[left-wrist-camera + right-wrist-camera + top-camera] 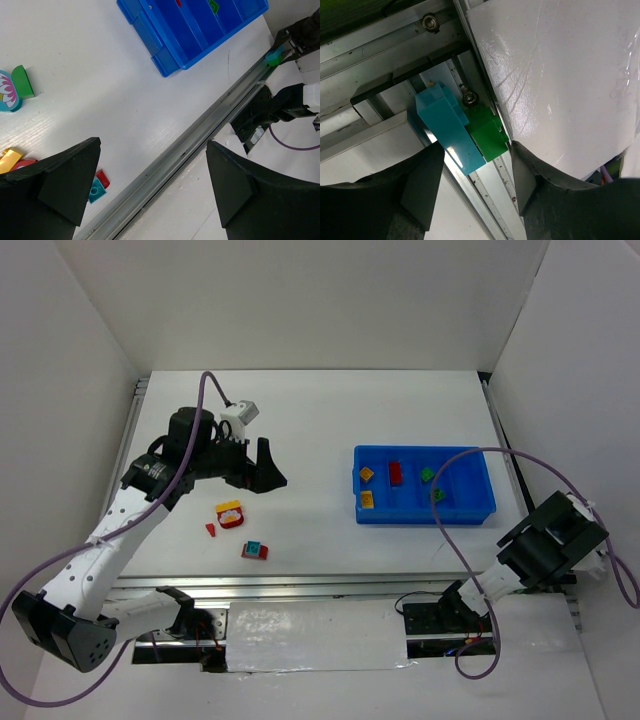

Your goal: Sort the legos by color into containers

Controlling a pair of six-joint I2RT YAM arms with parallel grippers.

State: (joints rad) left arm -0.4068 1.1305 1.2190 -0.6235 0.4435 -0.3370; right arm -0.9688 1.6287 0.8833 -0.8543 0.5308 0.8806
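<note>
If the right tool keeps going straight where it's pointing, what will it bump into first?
Most likely the teal-and-green lego lying on the metal rail. It sits straight ahead of the right tool, about between its fingers. How near it is can't be told.

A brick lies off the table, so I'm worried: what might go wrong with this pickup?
The teal-and-green brick lies on the metal rail beside the table; the right gripper could nudge it into a gap there. Its fingers may also strike the rail.
</note>
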